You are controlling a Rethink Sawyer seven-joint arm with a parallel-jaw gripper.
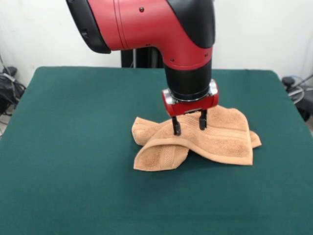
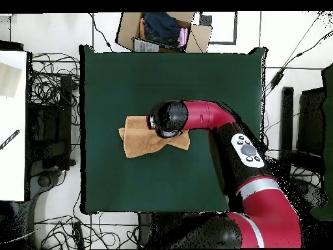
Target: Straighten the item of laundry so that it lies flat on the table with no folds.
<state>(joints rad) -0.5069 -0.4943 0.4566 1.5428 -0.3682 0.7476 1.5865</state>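
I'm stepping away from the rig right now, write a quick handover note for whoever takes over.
Gripper: open, fingers pointing down over the middle of the towel, holding nothing.
Towel: bunched near the middle of the green table, one flap folded over the front, corners sticking out.
Done: nothing that shows; the towel is not flat.
Left: grab an edge or corner, pull the folds out and spread it flat.

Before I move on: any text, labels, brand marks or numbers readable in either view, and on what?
None can be read.
Arm: plain red and black housing, no lettering visible.
Button panel on the arm, overhead view: markings too small to read.
Towel: no readable tag or print showing.
Cardboard box beyond the table: a pale patch on it, too blurred to read.
Gripper: no markings.
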